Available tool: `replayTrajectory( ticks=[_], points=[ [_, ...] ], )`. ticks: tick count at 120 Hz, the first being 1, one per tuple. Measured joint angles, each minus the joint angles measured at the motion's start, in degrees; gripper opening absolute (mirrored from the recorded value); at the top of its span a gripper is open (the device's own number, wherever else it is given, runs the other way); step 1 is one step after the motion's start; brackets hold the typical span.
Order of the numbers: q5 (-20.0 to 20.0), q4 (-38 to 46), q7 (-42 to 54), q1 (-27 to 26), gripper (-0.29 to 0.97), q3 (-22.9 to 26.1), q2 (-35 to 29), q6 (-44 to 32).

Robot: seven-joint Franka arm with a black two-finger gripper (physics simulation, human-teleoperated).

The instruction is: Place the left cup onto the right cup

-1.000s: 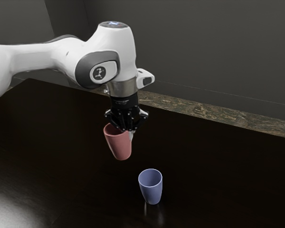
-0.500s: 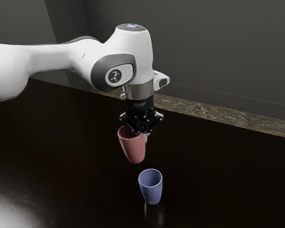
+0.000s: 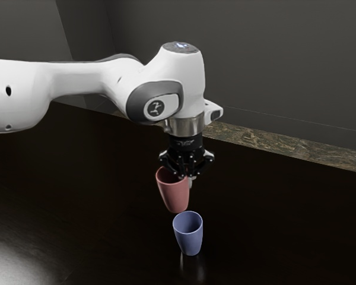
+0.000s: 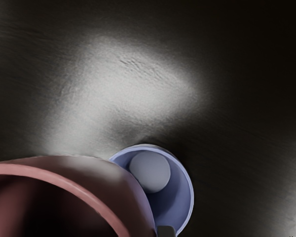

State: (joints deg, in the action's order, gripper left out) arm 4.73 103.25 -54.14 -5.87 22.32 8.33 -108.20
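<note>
The exterior view gives me the pincer clenched on the rim of the pink cup, which hangs in the air directly beneath it. The wrist view gives me the inside of the blue cup, upright on the worktop and partly covered by the pink cup's wall. The pink cup's long axis is tilted: mouth up toward the exterior view's left, base down, just above the blue cup's rim.

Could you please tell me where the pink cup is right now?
The pink tapered cup hangs tilted in the jaws, just above the upright blue tapered cup and slightly toward the exterior view's left.
</note>
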Motion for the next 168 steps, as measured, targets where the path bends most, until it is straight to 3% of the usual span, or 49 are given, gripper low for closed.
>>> replayTrajectory(
  ticks=[168],
  points=[
    [0.3,-1.1,-3.8,-1.4,-0.10,0.0,5.2,-2.3]
  ],
)
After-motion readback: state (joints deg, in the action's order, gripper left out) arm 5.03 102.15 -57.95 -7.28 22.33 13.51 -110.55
